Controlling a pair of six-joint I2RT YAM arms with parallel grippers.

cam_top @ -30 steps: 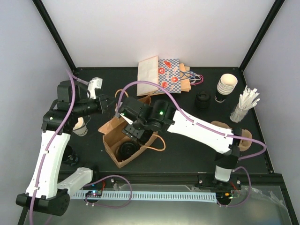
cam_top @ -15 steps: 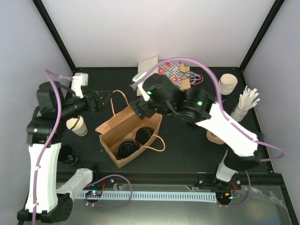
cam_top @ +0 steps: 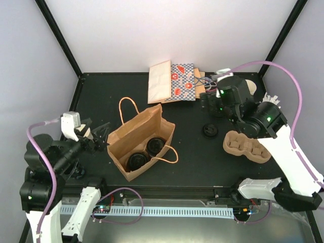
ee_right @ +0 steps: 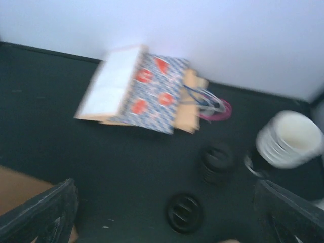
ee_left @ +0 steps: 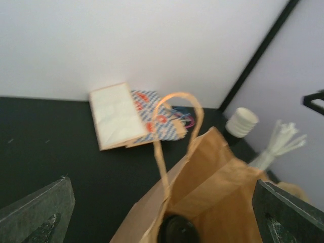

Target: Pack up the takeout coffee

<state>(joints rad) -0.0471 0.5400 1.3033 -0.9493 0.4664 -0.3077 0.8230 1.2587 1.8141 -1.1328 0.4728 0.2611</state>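
Two takeout coffees (cam_top: 135,161) stand upright in bag (cam_top: 137,129); left pincer (ee_left: 161,182), right pincer (ee_right: 164,183) spread.

L hand (cam_top: 101,137), R hand (cam_top: 206,101) both wide

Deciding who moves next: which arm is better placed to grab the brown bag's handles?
Probably left: the left gripper, open, sits beside the bag; the right gripper hangs well off to the right.

White shells and black joints on left arm (cam_top: 46,161) and right arm (cam_top: 293,158), looping lilac cables (cam_top: 263,62), green lights (cam_top: 221,93).
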